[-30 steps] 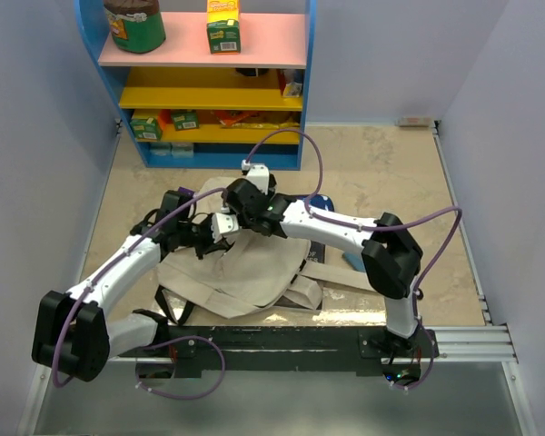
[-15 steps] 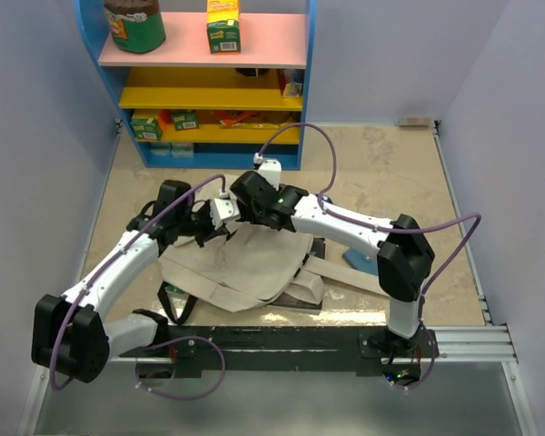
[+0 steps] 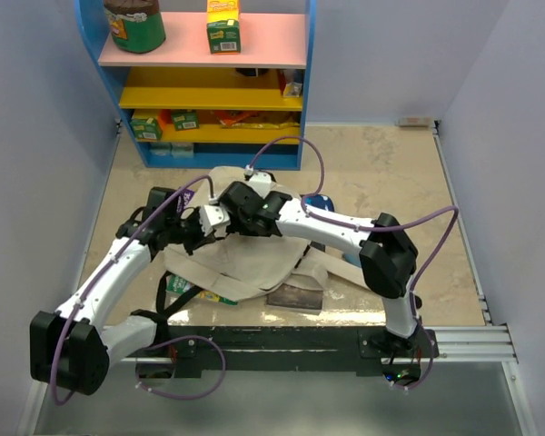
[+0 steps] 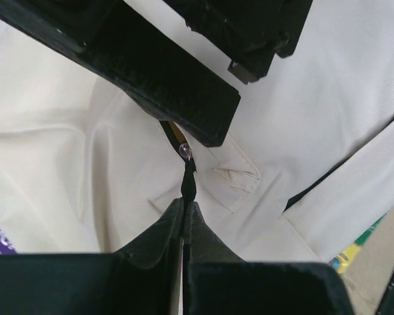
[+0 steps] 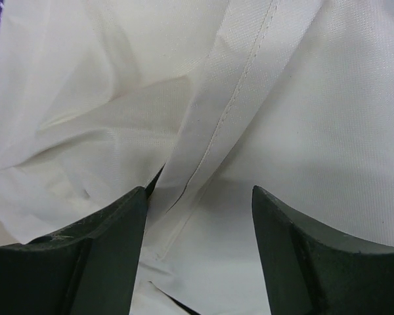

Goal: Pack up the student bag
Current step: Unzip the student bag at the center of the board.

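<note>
We take the bag (image 3: 254, 263) for a light, floppy thing: thin cream canvas that folds and slides under a touch and holds no shape of its own, so its mouth will likely fall shut unless it is held open. The best places to grip, in our judgement, are the stitched hems, the straps (image 3: 341, 272) and any tab sewn at the opening; flat cloth would only bunch up. It lies rumpled on the table (image 3: 391, 173) in front of both arms, with a green and yellow book (image 3: 195, 291) poking out at its near left edge and a dark book (image 3: 295, 298) at its near right edge; we cannot tell whether these are under it or partly inside

The left gripper (image 4: 186, 205) has its fingers pressed together, pinching a thin dark tab (image 4: 188, 176) that stands up from the canvas; it may be a zip pull, but it is too small to be sure. The right gripper (image 5: 198, 197) has its fingers apart, and a stitched seam (image 5: 230, 111) of the bag runs up through the gap between them; we cannot tell whether either finger touches it. In the left wrist view the right gripper's black fingers sit just beyond the tab, so both grippers are close together at one spot on the cloth
</note>
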You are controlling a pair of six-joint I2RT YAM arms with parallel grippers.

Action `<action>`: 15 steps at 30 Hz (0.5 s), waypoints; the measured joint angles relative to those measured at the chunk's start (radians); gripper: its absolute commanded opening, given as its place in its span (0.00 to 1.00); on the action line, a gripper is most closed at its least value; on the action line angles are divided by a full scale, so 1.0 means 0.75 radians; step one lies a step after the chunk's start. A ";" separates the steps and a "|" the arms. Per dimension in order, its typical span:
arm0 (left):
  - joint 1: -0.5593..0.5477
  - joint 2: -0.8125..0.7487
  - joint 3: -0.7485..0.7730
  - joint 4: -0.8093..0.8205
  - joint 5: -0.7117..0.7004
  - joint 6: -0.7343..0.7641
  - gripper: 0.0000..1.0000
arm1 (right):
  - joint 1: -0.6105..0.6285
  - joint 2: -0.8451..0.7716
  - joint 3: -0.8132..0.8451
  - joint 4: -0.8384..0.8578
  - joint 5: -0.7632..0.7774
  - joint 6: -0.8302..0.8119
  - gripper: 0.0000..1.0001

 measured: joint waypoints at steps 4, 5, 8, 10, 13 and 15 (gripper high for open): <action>0.015 -0.068 -0.063 -0.044 0.004 0.010 0.17 | 0.022 0.023 0.000 -0.023 -0.014 0.011 0.62; 0.011 -0.086 -0.073 -0.065 0.019 0.048 0.19 | 0.013 0.033 0.002 -0.013 -0.023 0.013 0.61; -0.054 -0.132 -0.086 -0.126 0.080 0.161 0.25 | -0.024 0.086 0.005 0.009 -0.009 0.014 0.56; -0.067 -0.150 -0.087 -0.157 0.110 0.220 0.27 | -0.045 0.115 -0.026 0.042 -0.003 0.017 0.53; -0.067 -0.157 -0.092 -0.174 0.123 0.257 0.28 | -0.054 0.101 -0.106 0.105 0.003 0.029 0.43; -0.067 -0.158 -0.094 -0.167 0.120 0.247 0.28 | -0.056 0.054 -0.187 0.166 0.010 0.044 0.37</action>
